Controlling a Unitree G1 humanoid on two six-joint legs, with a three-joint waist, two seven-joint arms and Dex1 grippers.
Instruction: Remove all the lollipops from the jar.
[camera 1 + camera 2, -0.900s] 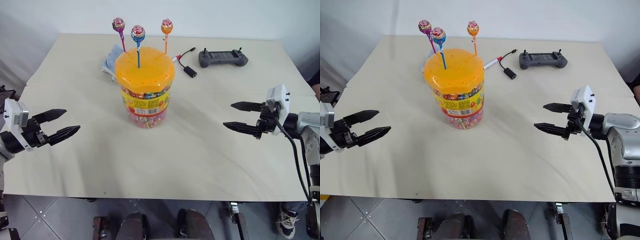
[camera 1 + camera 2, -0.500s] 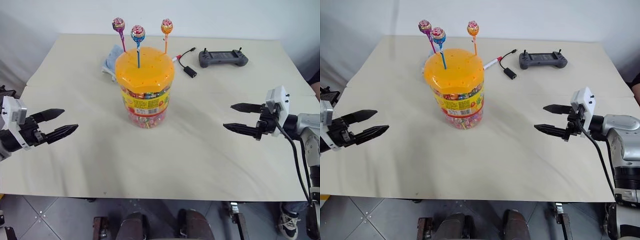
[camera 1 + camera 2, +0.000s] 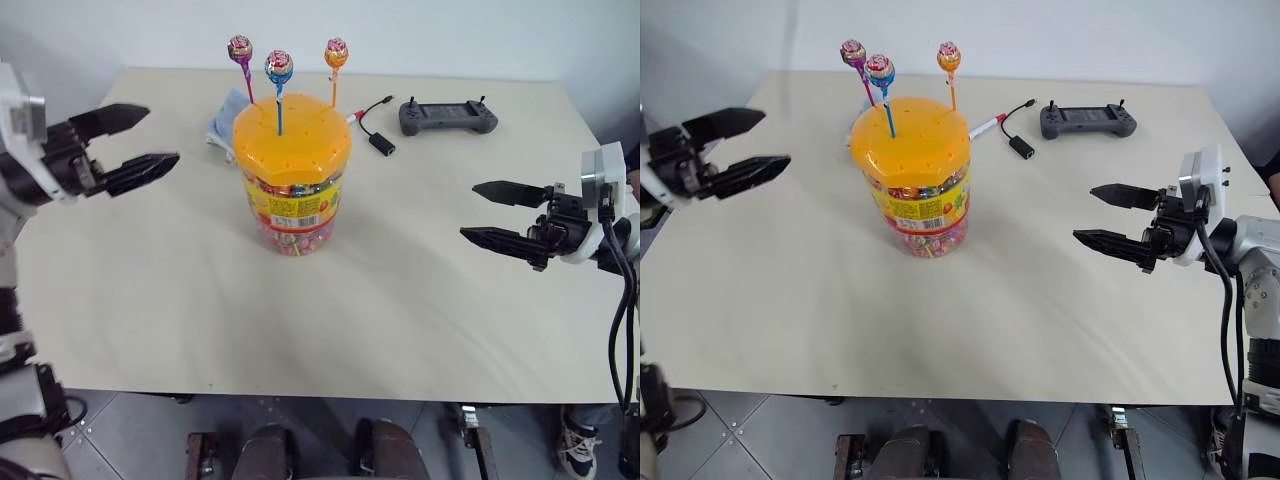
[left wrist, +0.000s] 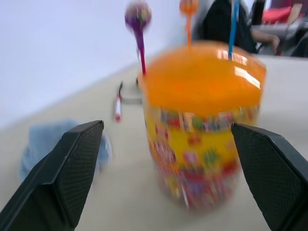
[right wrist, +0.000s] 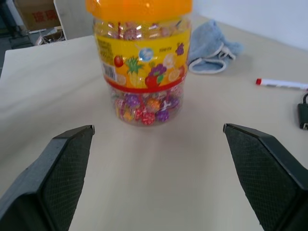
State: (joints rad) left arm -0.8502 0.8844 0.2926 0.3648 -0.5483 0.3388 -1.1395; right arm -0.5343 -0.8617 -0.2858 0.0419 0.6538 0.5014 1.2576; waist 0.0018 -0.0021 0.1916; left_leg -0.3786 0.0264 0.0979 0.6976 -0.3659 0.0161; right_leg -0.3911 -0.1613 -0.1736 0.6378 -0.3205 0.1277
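Left pincer (image 3: 128, 140): black fingers spread wide, holding nothing, touching nothing, raised in the air left of the jar and pointing toward it. Right pincer (image 3: 495, 212): also spread wide and empty, above the beige surface (image 3: 400, 290), well apart from the jar on its right, pointing at it.

Large clear plastic jar with domed orange lid and yellow label band (image 3: 291, 172) stands upright mid-surface, full of colourful wrapped candies. All three lollipops sit upright with their sticks in the lid: pink/purple lollipop (image 3: 240, 48) at the far left, blue lollipop (image 3: 279, 67) in the middle and nearer, orange lollipop (image 3: 336, 52) to the right.

Behind the jar: light blue cloth (image 3: 222, 120) to the left, red-capped white marker (image 3: 984, 125), short black adapter cable (image 3: 375, 125), dark grey handheld controller (image 3: 447, 116) near the far right edge.

View differences: the left wrist view looks at the jar side-on between the spread fingers, blurred, with the stick of the blue one cut off before the candy head; people sit in the background there. The right wrist view shows the label's fruit print and the cloth and marker beyond the jar.
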